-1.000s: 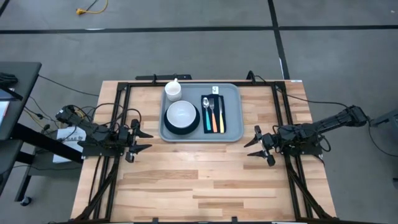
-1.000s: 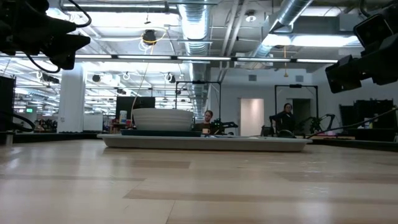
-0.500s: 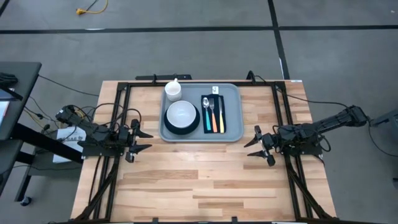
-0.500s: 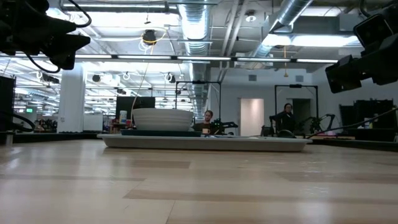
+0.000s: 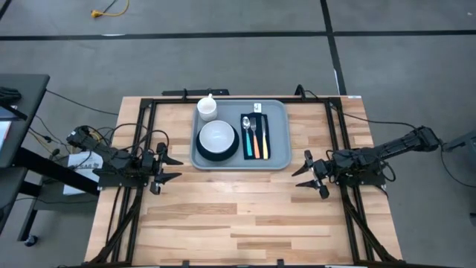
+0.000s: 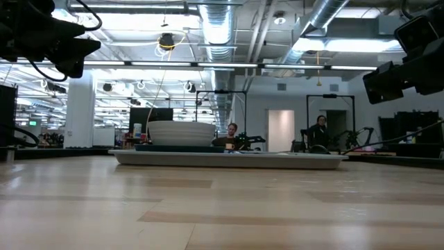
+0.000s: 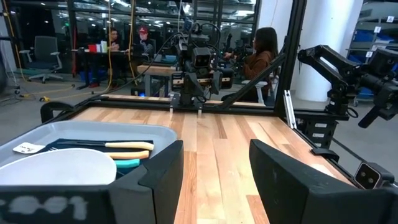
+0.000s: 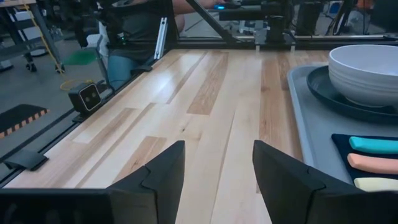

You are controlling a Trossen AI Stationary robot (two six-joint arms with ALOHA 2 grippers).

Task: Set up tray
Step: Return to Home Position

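Bare wood fills the near half of the worktop (image 5: 238, 216) from the left edge across to the right edge. The tray (image 5: 279, 141) lies flat against the far edge, about midway between the side edges, with a strip of open wood on either flank. The left gripper (image 5: 177, 169) hangs just inside the left edge, level with the tray's near rim and apart from it. Its fingers are spread and hold nothing. The right gripper (image 5: 299, 177) hangs just inside the right edge, a little nearer than the tray's near right corner. Its fingers are likewise parted and empty.

On the tray a white bowl (image 5: 217, 136) sits in a dark plate (image 5: 202, 153), with a white cup (image 5: 207, 108) in the far left corner. On the right half a dark napkin (image 5: 255, 155) carries a blue spoon (image 5: 247, 138), an orange fork (image 5: 255, 143) and a yellow knife (image 5: 263, 143) side by side.

Compared with the pictures from half a second and a second before, nothing has shifted: arms, tray and dishes keep the same places.

From table height the tray's rim hides the napkin and cutlery, and the bowl and the dark plate show above it. The cup cannot be made out there, and both arms are cut off at the upper corners. The right wrist view cuts the three utensils short at its border. A small white tag (image 5: 257, 108) at the napkin's far end is too small to read
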